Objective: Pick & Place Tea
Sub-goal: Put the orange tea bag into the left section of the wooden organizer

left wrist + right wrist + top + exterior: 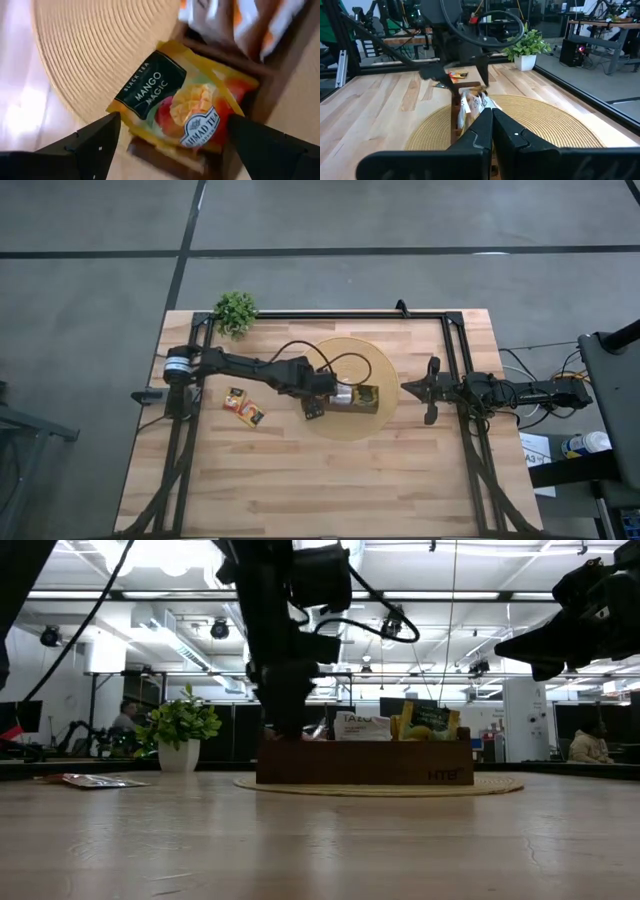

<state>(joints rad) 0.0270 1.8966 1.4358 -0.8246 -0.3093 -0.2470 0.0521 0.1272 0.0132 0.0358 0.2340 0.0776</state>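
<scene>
My left gripper hangs open over the left end of the long brown box. In the left wrist view a yellow-red-black sachet lies tilted across the box's end compartment, partly over its edge. The two fingers of my left gripper stand on either side of it, and no touch shows. White-orange sachets fill the neighbouring compartment. Two more sachets lie flat on the table to the left of the mat. My right gripper waits shut at the mat's right rim.
The box stands on a round woven mat at the table's middle. A small potted plant stands at the far left corner. Black frame rails run along the far, left and right edges. Bare wood lies toward the near edge.
</scene>
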